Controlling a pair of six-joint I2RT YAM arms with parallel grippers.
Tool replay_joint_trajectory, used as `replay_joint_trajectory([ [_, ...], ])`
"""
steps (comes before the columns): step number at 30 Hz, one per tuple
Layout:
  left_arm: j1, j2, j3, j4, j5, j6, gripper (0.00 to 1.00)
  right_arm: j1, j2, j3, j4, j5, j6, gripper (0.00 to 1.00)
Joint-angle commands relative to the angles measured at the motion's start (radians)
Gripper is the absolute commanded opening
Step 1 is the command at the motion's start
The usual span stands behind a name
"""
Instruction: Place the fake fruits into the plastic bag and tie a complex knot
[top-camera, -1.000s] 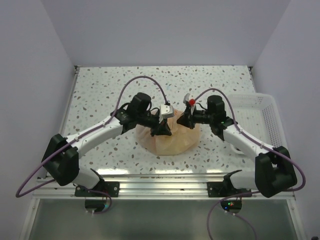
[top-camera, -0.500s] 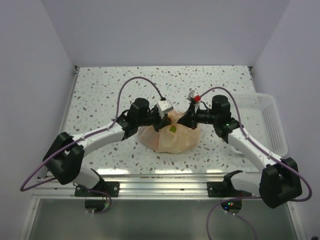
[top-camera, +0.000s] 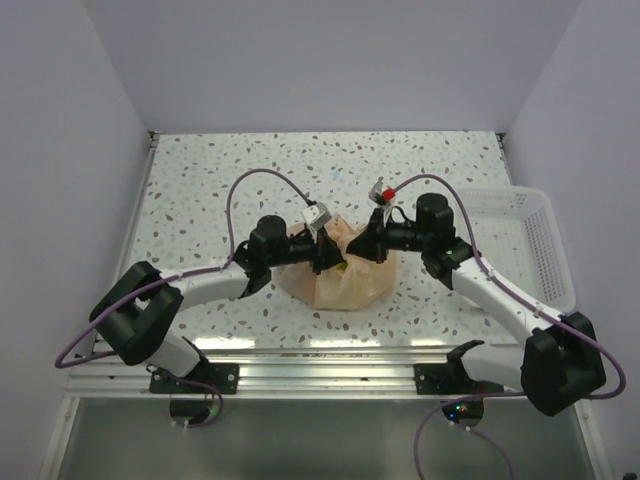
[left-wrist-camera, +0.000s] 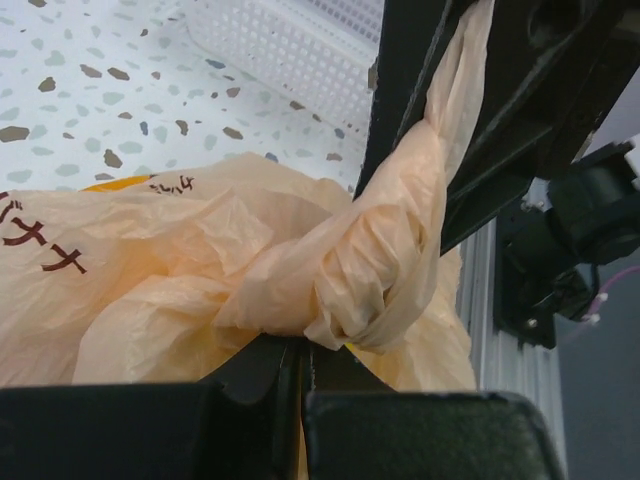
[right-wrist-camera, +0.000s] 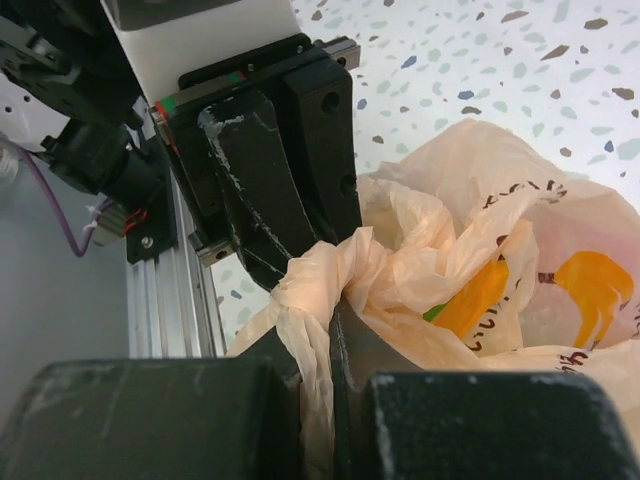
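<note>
Both wrists have drawn closer together over the bag since a second ago, and the left forearm has swung lower toward the near edge. The speckled terrazzo table (top-camera: 200, 180) carries a white perforated basket (top-camera: 530, 235) at its right edge, well apart from the work. The plastic bag (top-camera: 345, 285) sits at the table's middle between the two arms, a thin, crinkled, translucent peach mound printed with dark characters and orange marks. The left gripper (left-wrist-camera: 302, 375) is clamped tight on a fold of the bag's film, and the right gripper (right-wrist-camera: 330, 390) is likewise pinched closed on a twisted handle strand; each blocks much of the other's wrist view. The knot (left-wrist-camera: 360, 290), a small twisted bunch of handle plastic, hangs between the fingertips, touching both. Yellow-orange and green patches show through the film; whether they are fruit or print cannot be told.
</note>
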Motion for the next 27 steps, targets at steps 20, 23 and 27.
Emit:
replay_joint_trajectory([
  [20, 0.005, 0.13, -0.028, 0.632, -0.005, -0.342, 0.0, -0.037, -0.22, 0.063, -0.429, 0.007, -0.269, 0.86],
  [23, 0.005, 0.131, -0.03, 0.639, -0.008, -0.34, 0.0, -0.207, -0.248, 0.159, -0.61, -0.135, -0.355, 0.98],
  [27, 0.005, 0.137, -0.031, 0.642, 0.001, -0.325, 0.0, -0.416, -0.214, 0.24, -0.768, -0.234, -0.343, 0.97],
])
